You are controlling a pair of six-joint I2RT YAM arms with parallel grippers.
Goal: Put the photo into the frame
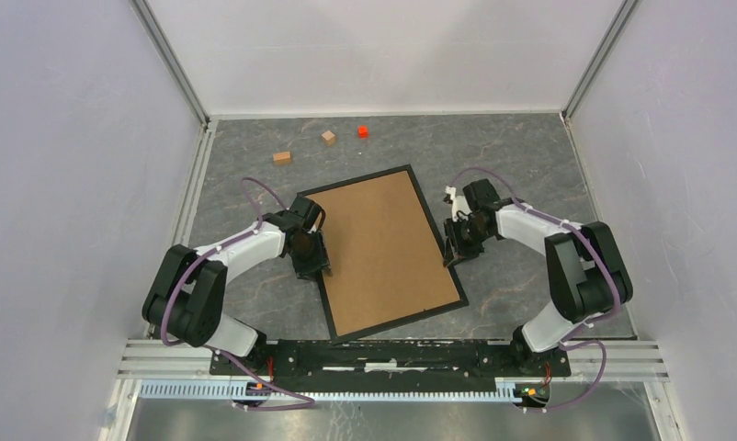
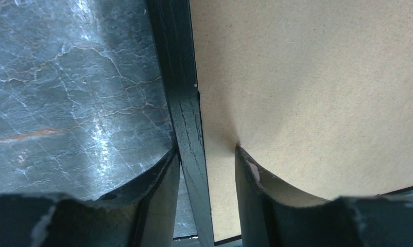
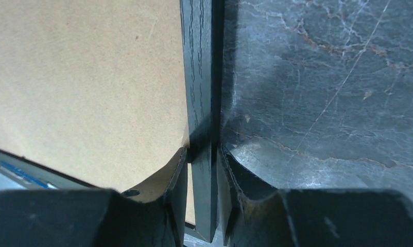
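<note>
The black frame (image 1: 356, 182) lies on the table with its brown backing board (image 1: 379, 248) facing up. The photo is hidden. My left gripper (image 1: 311, 266) straddles the frame's left rail (image 2: 186, 103). It is open (image 2: 207, 154): one finger is beside the rail's outer side, and the other rests on the board well clear of the rail. At the opposite side, my right gripper (image 1: 454, 250) stands over the right rail (image 3: 196, 77). It is shut (image 3: 202, 154), with one finger tight on each side of the rail.
Two small wooden blocks (image 1: 282, 157) (image 1: 328, 138) and a red cube (image 1: 362, 130) lie at the back of the grey marbled table (image 1: 530, 165). White walls close in the left, right and far sides.
</note>
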